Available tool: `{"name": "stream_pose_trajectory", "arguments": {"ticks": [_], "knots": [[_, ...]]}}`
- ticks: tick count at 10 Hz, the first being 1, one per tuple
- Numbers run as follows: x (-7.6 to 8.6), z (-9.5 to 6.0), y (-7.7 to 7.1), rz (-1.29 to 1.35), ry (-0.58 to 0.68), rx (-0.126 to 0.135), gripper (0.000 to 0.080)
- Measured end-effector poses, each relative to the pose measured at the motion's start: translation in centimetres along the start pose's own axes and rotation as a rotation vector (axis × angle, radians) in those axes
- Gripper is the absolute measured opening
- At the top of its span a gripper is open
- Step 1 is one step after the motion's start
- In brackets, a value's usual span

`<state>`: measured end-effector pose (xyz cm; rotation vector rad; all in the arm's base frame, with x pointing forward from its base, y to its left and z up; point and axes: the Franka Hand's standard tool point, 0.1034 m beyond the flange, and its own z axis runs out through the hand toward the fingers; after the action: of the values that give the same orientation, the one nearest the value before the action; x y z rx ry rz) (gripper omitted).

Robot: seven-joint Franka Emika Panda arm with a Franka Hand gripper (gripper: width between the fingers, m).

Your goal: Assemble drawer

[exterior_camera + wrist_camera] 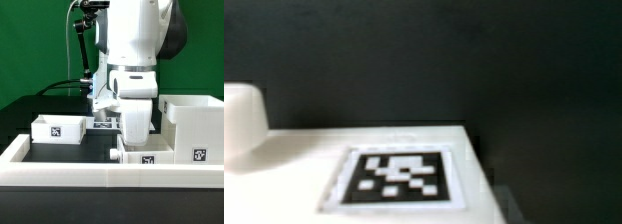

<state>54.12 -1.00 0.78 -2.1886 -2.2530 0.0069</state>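
Step in hand: taking up a tray for insertion into the housing (195, 122). This is a judgement, not an observation.

The arm (135, 50) stands lowered over the near tray (148, 157), which rests on the worktop (60, 150) just beside the housing, to the housing's left in the exterior view. The far tray (57, 128) sits well apart from the housing on that same side, untouched.

The fingers (133, 136) are low at the near tray. Whether they are spread or pinching its wall cannot be told in either view. The wrist view shows a tagged white face (399, 178) close below.

Next move calls for a confirmed grip on the tray wall, then a small, low shift of the tray away from the housing, with the tray squared to the housing opening before it is slid in.
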Motion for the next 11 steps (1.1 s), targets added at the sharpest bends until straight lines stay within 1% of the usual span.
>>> {"name": "stream_pose_trajectory", "arguments": {"ticks": [1, 2, 4, 6, 9, 10, 11], "knots": [[0.0, 0.0, 0.03, 0.0, 0.0, -0.003, 0.0042], [0.01, 0.04, 0.1, -0.004, 0.003, -0.023, 0.0042], [-0.21, 0.09, -0.01, -0.021, 0.001, -0.023, 0.0042], [-0.72, 0.13, 0.0, -0.035, 0.004, -0.046, 0.0042], [-0.71, 0.13, 0.01, -0.033, 0.004, -0.046, 0.0042], [-0.74, 0.14, -0.04, -0.033, 0.003, -0.038, 0.0042], [-0.75, 0.09, -0.04, -0.021, 0.001, -0.021, 0.0042]]}}
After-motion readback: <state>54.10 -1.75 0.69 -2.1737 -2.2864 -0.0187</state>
